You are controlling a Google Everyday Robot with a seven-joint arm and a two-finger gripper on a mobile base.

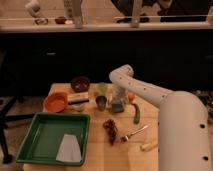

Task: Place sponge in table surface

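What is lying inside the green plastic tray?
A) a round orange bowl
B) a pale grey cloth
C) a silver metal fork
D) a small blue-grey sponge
B: the pale grey cloth lies in the green plastic tray, while the claw is over at the small blue-grey sponge on the light tan wooden tabletop.

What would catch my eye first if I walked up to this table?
The big white robot arm reaching in from the right, its gripper right over a small blue-grey sponge in the middle of the table surface, jaws open. After that, the bright green tray at the front left with a pale cloth in it, and the orange bowl just behind the tray.
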